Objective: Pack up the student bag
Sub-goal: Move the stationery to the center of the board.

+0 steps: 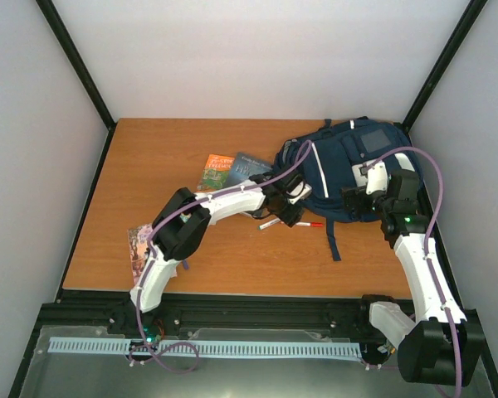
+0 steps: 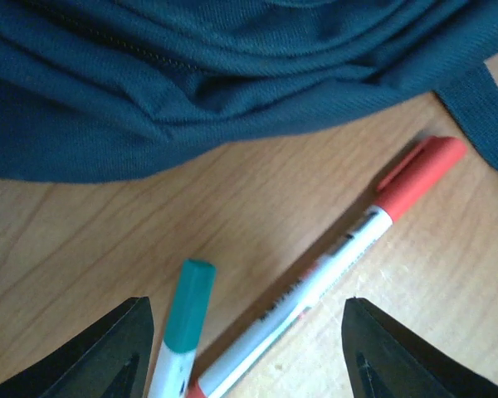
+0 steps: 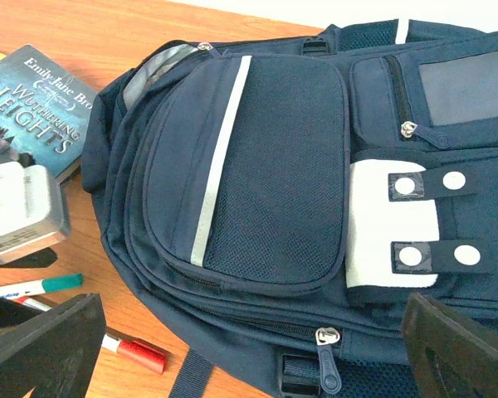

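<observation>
Status: packing looks barely begun; nothing visible has gone into the bag.

- The student bag (image 1: 349, 170) lies flat on the desk (image 1: 166, 149), directly under the right pincer (image 3: 249, 332) and just beyond the left pincer (image 2: 245, 332).
- The front-pocket zips appear closed. Whether the main compartment is open, cannot tell.
- Left pincer: released, jaws apart and low over the desk. The green-capped marker (image 2: 187, 319) and red-capped marker (image 2: 357, 240) lie loose between them, ungripped.
- Right pincer: released, jaws spread wide above the bag's front pocket, holding nothing.
- Left of the left pincer, an orange book (image 1: 217, 172) and a dark paperback (image 1: 249, 168) lie beside the bag. A third book (image 1: 139, 249) lies well left of it, by the left arm.

Left to do, by my reading: open a compartment, load both markers, then the three books.
</observation>
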`<act>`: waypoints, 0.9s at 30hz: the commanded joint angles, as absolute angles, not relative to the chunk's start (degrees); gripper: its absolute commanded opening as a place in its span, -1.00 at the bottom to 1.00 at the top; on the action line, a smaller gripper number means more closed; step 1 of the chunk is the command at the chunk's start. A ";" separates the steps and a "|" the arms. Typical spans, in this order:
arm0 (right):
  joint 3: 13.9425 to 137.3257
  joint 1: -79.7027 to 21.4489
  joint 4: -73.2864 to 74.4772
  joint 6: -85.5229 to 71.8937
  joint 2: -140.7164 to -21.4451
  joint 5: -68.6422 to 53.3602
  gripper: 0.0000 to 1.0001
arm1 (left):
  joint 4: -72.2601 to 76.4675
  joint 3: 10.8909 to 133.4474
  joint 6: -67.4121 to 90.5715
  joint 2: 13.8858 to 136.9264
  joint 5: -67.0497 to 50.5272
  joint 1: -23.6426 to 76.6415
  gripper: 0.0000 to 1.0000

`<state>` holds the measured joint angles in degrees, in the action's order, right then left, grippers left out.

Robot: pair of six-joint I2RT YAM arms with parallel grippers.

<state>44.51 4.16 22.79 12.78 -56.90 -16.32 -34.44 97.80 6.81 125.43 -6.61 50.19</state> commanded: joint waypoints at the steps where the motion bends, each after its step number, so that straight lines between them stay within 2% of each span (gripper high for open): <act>1: 43.72 4.66 20.83 13.45 -56.30 -16.12 1.00 | -35.17 103.13 4.57 128.30 -5.21 50.22 0.28; 17: 43.59 4.61 20.83 13.61 -56.48 -15.82 1.00 | -36.78 102.45 5.30 130.55 0.98 50.21 0.09; 27: 43.60 4.66 21.12 13.81 -56.76 -16.00 1.00 | -37.83 101.54 5.51 130.78 3.49 50.26 -0.23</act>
<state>44.38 4.16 22.41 13.10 -56.90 -15.88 -36.40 101.32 5.76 130.02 1.76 50.19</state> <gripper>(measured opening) 1.000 0.409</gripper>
